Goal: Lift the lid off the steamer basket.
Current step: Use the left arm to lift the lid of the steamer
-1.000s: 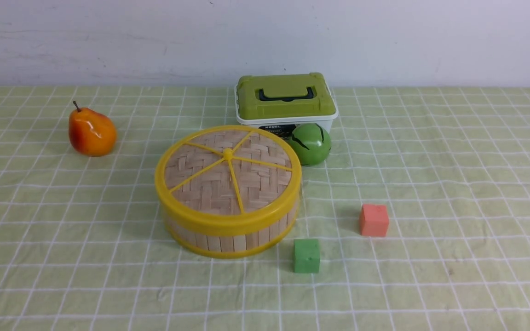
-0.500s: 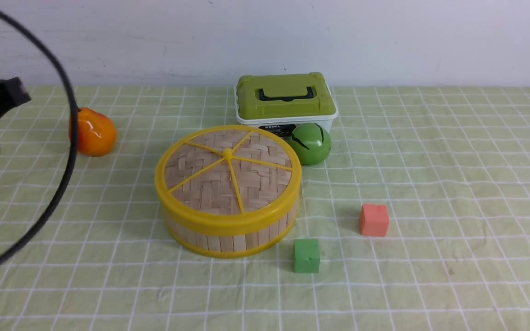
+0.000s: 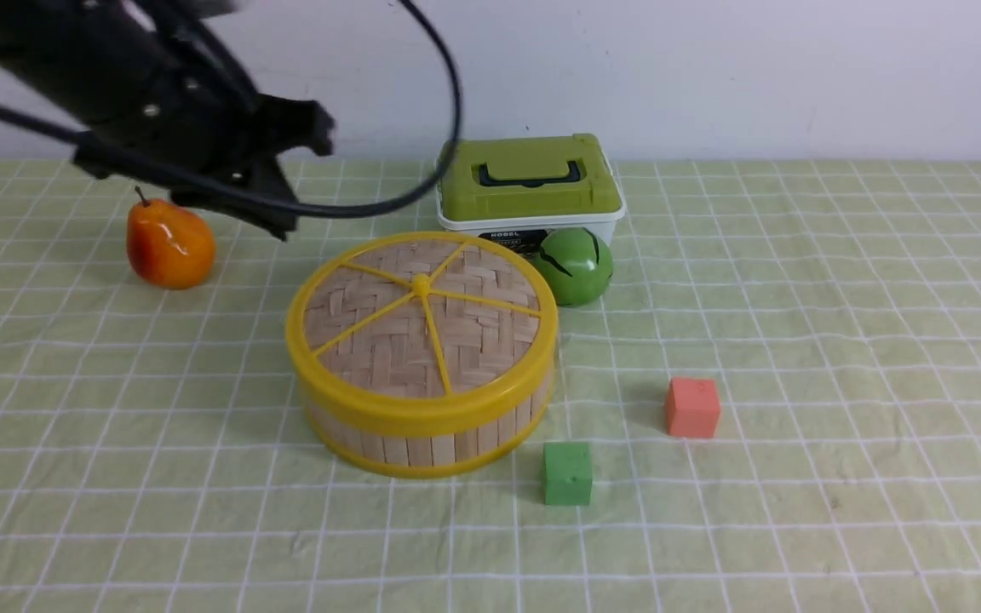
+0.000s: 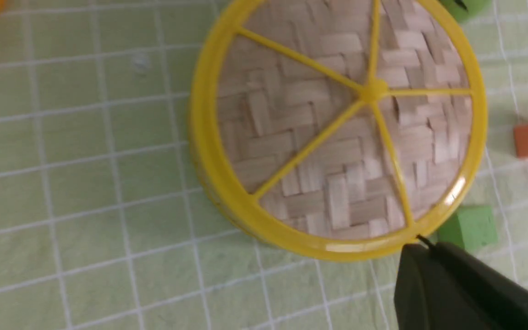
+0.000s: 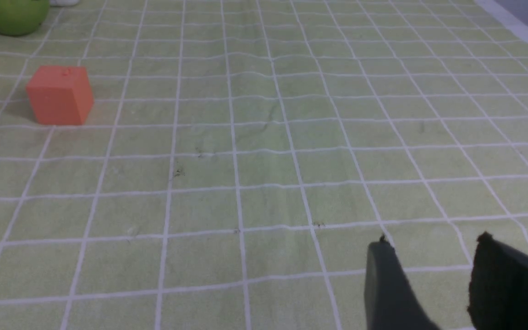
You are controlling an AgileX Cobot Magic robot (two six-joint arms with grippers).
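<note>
Left gripper point(image 3: 299, 180): closed, empty, hanging in the air behind and left of the lid point(image 3: 388, 340), clear of it. In the left wrist view both dark fingers point(image 4: 447, 284) in shot, pressed together, over the near rim, no contact. Right gripper point(image 5: 431, 243): parted a little, holding nothing, low over bare checked cloth point(image 5: 264, 137), well apart from the job.

Progress: nothing done yet. Lid seated flat on the steamer basket point(image 3: 431, 443), mid-cloth, rim flush all round as far as visible. Left to do: descend, grip, lift off, set aside.

Materials:
- **Lid:** flat matte disc of bamboo strips in a herringbone weave, with a glossy yellow plastic rim, five thin spokes and a small centre knob point(image 3: 421, 286). Likely grip point the knob or the rim edge; plastic probably slick.
- **Basket:** round and shallow, upright bamboo slats between yellow hoops.

Around:
- Green ball point(image 3: 576, 266) just beside the back-right rim.
- Green-lidded box point(image 3: 529, 179) behind that.
- Green cube point(image 3: 567, 473) near the front right.
- Red cube point(image 3: 692, 408) further right.
- Pear point(image 3: 169, 245) off to the left.
</note>
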